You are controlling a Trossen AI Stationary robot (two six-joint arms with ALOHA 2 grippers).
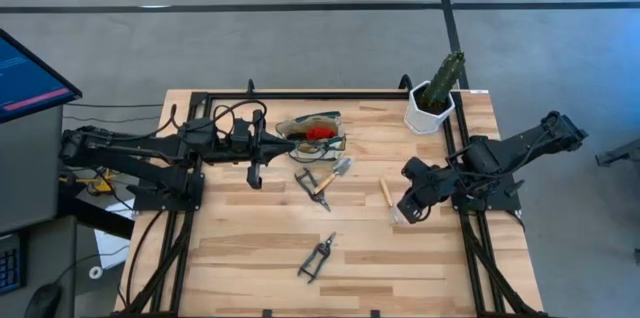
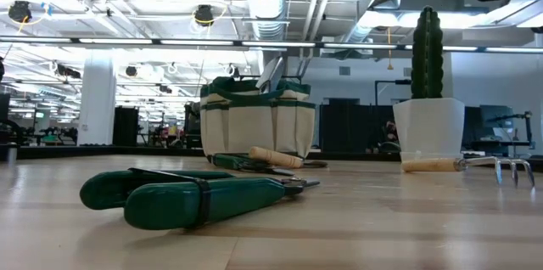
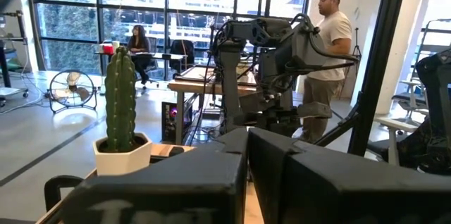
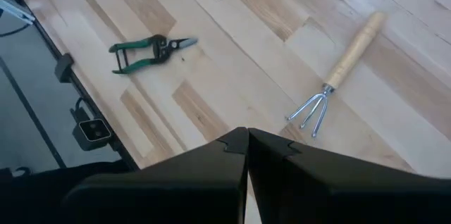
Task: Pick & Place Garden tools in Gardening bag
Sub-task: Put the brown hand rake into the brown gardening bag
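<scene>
The cream gardening bag (image 1: 312, 134) with green trim stands upright on its base at the table's far middle and also shows in the low view (image 2: 257, 121). A red-headed tool (image 1: 319, 132) lies inside it. My left gripper (image 1: 288, 141) is shut (image 3: 246, 139) and level at the bag's left side, pointing toward the table's right; no contact with the bag shows. My right gripper (image 1: 402, 218) is shut (image 4: 246, 138) and empty above the table's right side, beside a wooden-handled hand rake (image 4: 340, 75). Green-handled shears (image 1: 317, 256) lie flat near the front middle.
A wooden-handled trowel (image 1: 340, 170) and a second pair of shears (image 1: 312, 184) lie just in front of the bag. A white pot with a cactus (image 1: 433, 104) stands at the far right corner. A person (image 3: 331, 41) stands beyond the table. A monitor (image 1: 30, 76) is off the table's left.
</scene>
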